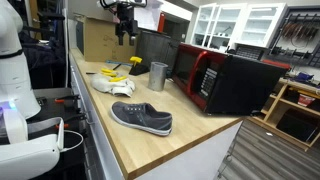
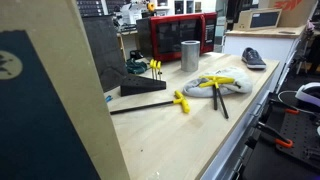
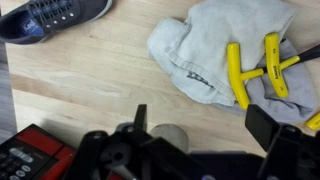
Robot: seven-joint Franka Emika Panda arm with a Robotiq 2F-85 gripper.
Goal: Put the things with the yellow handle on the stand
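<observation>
Wrist view: fingers [image 3: 264,125] spread, empty, above yellow-handled hex keys [image 3: 237,70] lying on white cloth [image 3: 195,45]; grasp may snag cloth, drag keys off desk [image 3: 90,75].

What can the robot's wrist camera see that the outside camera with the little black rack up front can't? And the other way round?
Only the wrist view shows the robot's black gripper up close, jaws wide open. Only the exterior view shows the small black upright stand holding a few yellow-handled tools. Both show the crumpled white cloth with slim yellow-handled tools lying on it, the grey lace-up shoe, the grey metal cup and the black-and-red microwave.
</observation>
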